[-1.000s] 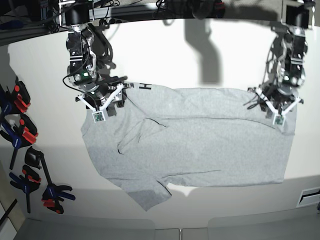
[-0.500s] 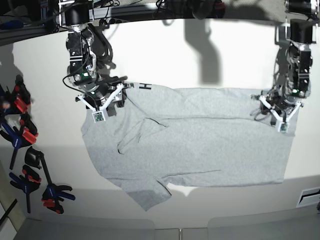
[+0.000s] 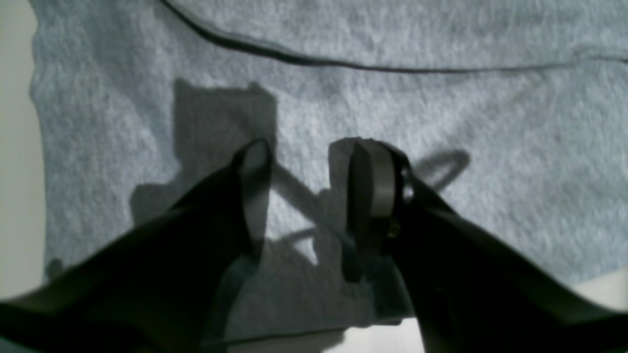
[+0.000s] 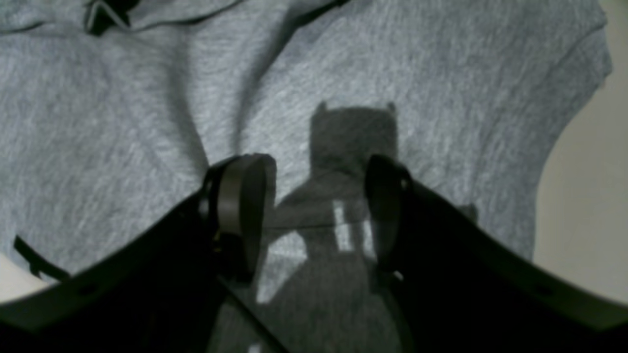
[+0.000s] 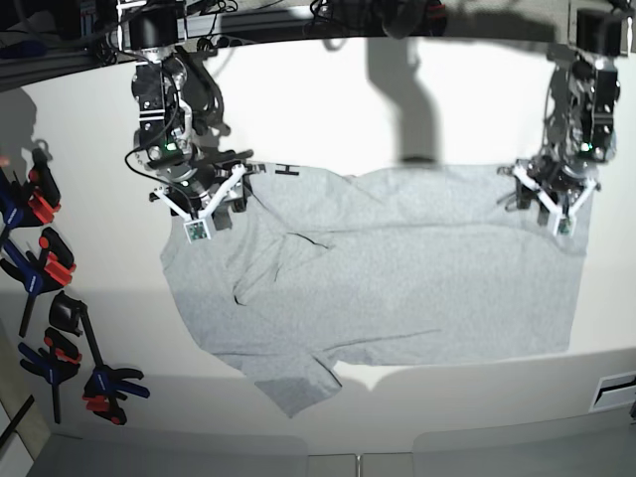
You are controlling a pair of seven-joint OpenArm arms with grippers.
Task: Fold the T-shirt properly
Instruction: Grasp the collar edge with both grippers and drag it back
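Observation:
The light grey T-shirt (image 5: 397,288) lies spread on the white table (image 5: 397,109), with one sleeve at the front left. Black lettering (image 5: 288,171) peeks out at its far left edge. My right gripper (image 5: 199,207) is over the shirt's far left corner. In the right wrist view it (image 4: 314,191) is open, with wrinkled cloth (image 4: 122,122) under it and nothing between the fingers. My left gripper (image 5: 553,202) is over the shirt's far right corner. In the left wrist view it (image 3: 311,157) is open just above the cloth (image 3: 441,98), near a folded edge (image 3: 343,64).
Several red, blue and black spring clamps (image 5: 45,268) lie along the left edge of the table, more of them (image 5: 99,383) nearer the front. A white slotted part (image 5: 616,390) sits at the front right. Cables and arm mounts (image 5: 378,15) line the far edge.
My left gripper dipped toward the shirt's right corner, then moved back toward the far edge. The shirt's far right edge now lies a little farther back and flatter. The right arm has not moved.

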